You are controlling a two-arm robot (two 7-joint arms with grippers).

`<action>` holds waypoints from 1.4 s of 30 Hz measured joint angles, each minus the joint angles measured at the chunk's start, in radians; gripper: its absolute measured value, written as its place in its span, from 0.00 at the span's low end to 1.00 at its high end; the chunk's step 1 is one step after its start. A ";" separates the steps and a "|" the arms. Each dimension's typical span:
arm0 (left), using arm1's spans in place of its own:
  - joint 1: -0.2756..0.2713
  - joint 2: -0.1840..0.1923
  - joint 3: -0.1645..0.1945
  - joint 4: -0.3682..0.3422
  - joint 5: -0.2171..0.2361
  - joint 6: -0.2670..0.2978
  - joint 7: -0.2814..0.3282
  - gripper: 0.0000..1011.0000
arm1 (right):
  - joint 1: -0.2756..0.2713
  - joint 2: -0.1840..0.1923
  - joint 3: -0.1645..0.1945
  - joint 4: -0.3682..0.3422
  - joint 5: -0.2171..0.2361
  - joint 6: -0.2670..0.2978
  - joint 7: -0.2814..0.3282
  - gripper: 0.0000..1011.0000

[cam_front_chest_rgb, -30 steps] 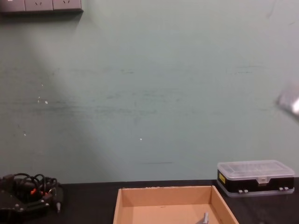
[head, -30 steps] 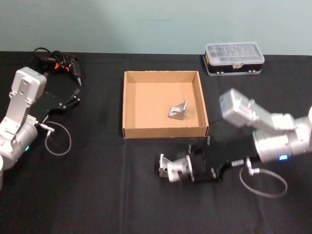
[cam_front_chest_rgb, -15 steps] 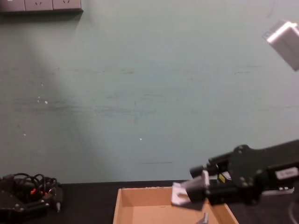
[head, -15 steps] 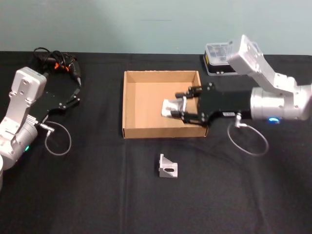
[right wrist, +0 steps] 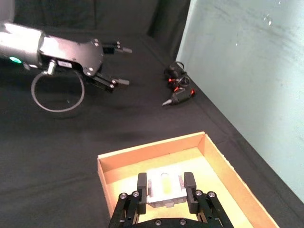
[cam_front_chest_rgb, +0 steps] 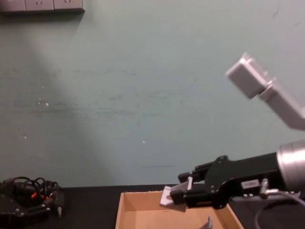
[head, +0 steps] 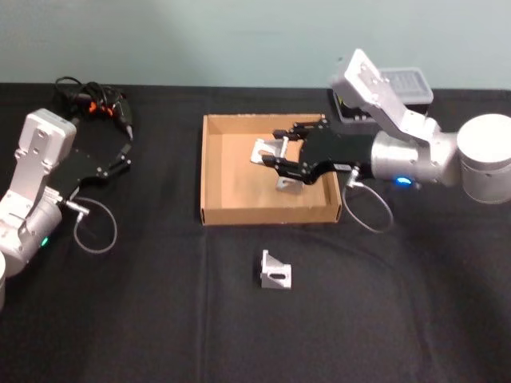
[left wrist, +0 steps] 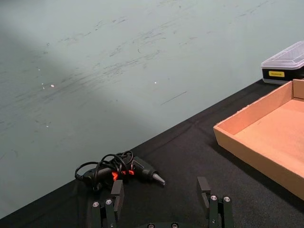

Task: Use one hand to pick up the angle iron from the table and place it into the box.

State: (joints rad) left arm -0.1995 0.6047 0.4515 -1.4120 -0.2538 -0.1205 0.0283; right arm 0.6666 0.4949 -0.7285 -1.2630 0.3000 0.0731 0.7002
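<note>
My left gripper (head: 121,159) is idling at left over the table (head: 160,319), fingers spread. A loose angle iron (head: 275,271) is lying before the box (head: 263,215). My right gripper (head: 270,156) is clamping the carried angle iron (head: 263,150) over the box. I judge this the placing step, calling for lowering, then release. The chest view is revealing its height above the rim, which the head view flattens.

Matt tan cardbd box (head: 271,215), dull silver metal angle iron (right wrist: 164,189), matt blk table (head: 160,319).
</note>
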 joint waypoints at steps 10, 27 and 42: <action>0.000 0.000 0.000 0.000 0.000 0.000 0.000 0.99 | 0.054 -0.100 -0.028 0.176 -0.055 -0.034 0.019 0.47; 0.000 0.000 0.000 0.000 0.000 0.000 0.000 0.99 | 0.074 -0.149 -0.029 0.245 -0.104 -0.048 0.071 0.53; 0.000 0.000 0.000 0.000 0.000 0.000 0.000 0.99 | 0.053 -0.146 -0.012 0.215 -0.123 -0.038 0.063 0.95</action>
State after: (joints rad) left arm -0.1996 0.6047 0.4514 -1.4120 -0.2539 -0.1205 0.0283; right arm 0.7196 0.3489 -0.7410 -1.0484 0.1770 0.0351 0.7636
